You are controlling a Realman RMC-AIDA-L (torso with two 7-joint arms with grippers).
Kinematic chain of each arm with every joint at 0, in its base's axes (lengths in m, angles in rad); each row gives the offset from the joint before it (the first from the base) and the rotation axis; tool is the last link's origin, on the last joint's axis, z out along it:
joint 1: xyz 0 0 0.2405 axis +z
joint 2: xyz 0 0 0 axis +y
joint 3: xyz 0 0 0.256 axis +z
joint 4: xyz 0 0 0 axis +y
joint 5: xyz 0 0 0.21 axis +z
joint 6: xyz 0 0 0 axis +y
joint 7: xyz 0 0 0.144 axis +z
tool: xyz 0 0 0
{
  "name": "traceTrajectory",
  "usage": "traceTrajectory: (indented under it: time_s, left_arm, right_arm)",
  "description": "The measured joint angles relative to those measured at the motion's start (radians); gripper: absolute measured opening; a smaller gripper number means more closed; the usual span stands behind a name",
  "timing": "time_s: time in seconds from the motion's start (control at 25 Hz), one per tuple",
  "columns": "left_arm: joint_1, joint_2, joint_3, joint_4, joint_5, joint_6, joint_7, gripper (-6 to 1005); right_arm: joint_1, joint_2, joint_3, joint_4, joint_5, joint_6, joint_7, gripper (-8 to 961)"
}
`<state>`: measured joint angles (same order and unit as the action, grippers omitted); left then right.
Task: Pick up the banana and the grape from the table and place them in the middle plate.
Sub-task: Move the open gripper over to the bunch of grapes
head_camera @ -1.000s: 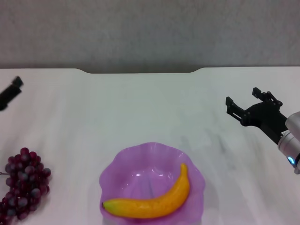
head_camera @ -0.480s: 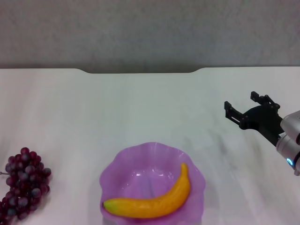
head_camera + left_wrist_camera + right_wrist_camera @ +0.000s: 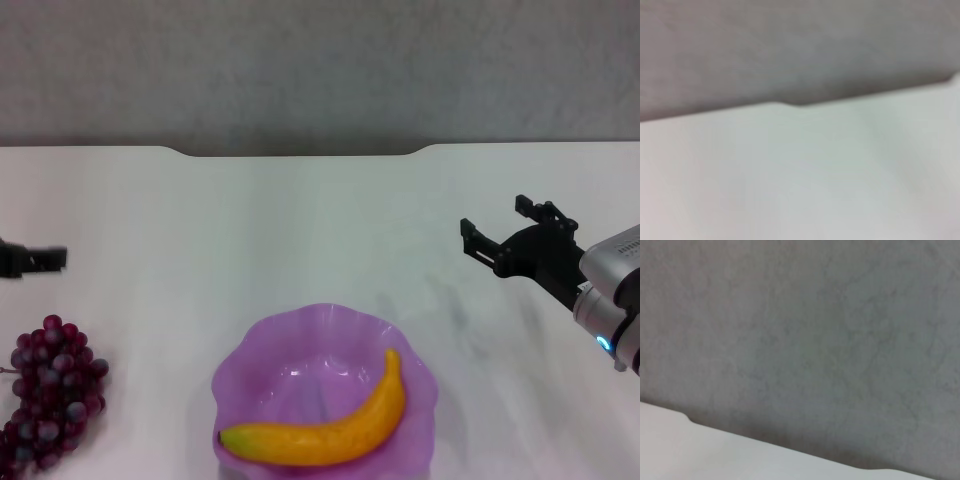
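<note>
a plain white table [image 3: 300, 220] fills the head view, its dark far edge notched and backed by a grey mottled wall [image 3: 320, 60]. at the near centre sits the middle plate [image 3: 250, 370], translucent purple with a scalloped rim; the banana [image 3: 330, 430] lies inside it, curved, one end toward the near left and the other rising to the right. the grape [image 3: 52, 385] rests on the table at the near left, well apart from the plate. the right gripper [image 3: 495, 232] hangs over the right side of the table, far of the plate, its two dark fingers spread apart and holding nothing. only a dark tip of the left gripper [image 3: 35, 260] enters at the left edge, just far of the grape; whether it is spread or closed cannot be told. the left wrist view shows only bare table [image 3: 805, 175] and wall; the right wrist view shows mostly wall [image 3: 800, 340] with a sliver of table edge, and neither shows any fruit or plate.
</note>
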<state>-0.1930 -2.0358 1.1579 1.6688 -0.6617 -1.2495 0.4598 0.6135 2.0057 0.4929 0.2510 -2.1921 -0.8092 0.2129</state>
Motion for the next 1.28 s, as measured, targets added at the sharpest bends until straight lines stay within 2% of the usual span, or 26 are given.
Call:
traceTrajectory:
  time_s: [0.08, 0.2, 0.48, 0.84, 1.04, 1.28]
  left_arm:
    - [-0.015, -0.002, 0.018, 0.007, 0.060, -0.050, 0.001, 860]
    - [-0.019, -0.003, 0.095, 0.017, 0.191, -0.084, -0.025, 860]
    - [-0.041, -0.004, 0.153, -0.032, 0.325, -0.112, -0.046, 859]
    - [-0.084, -0.005, 0.170, -0.154, 0.333, -0.077, -0.062, 859]
    - [-0.108, -0.004, 0.173, -0.259, 0.305, -0.028, -0.061, 859]
    - [-0.112, -0.005, 0.173, -0.301, 0.250, -0.011, -0.044, 860]
  right_arm:
    - [0.002, -0.001, -0.002, 0.004, 0.000, 0.007, 0.000, 879]
    - [0.003, -0.001, -0.002, 0.005, 0.000, 0.009, -0.008, 880]
    - [0.005, 0.000, -0.001, 0.008, 0.000, 0.010, -0.022, 879]
    - [0.005, 0.001, -0.001, 0.005, 0.000, 0.010, -0.028, 880]
    - [0.003, 0.002, 0.005, 0.009, 0.000, 0.010, -0.046, 880]
    - [0.000, 0.002, 0.006, 0.006, 0.000, 0.007, -0.049, 879]
